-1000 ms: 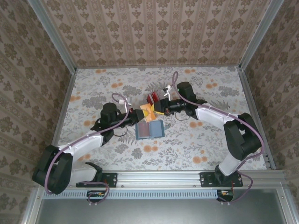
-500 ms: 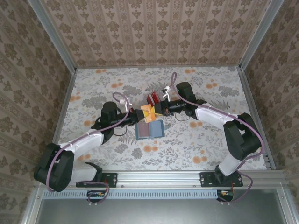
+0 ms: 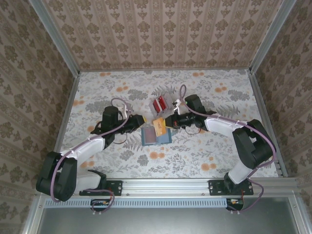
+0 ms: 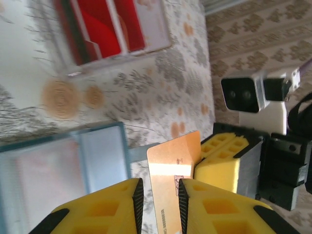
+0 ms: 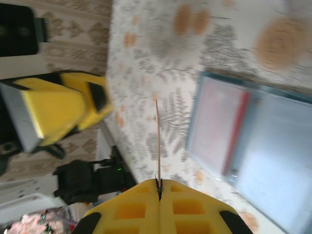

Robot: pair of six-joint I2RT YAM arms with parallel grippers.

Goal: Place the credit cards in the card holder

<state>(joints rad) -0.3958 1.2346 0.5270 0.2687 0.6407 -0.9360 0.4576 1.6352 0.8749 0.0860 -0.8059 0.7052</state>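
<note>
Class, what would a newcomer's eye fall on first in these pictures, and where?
The thin orange-tan plastic card stands out first, pinched by the shut right gripper at the scene's centre and facing the left gripper, whose jaws are parted. Below it lies the open teal-blue bifold card holder. Farther back, red cards sit in a clear tray.

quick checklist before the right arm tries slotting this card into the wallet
1. Right gripper shut on the orange card: ok.
2. Left gripper jaws apart, not clamping the card: ok.
3. Card holder lying open and flat, pockets facing up: ok.
4. Card edge lined up with a pocket mouth: cannot tell; the card is held in the air above the holder.
5. Spare red cards sitting in the clear tray, away from the holder: ok.
</note>
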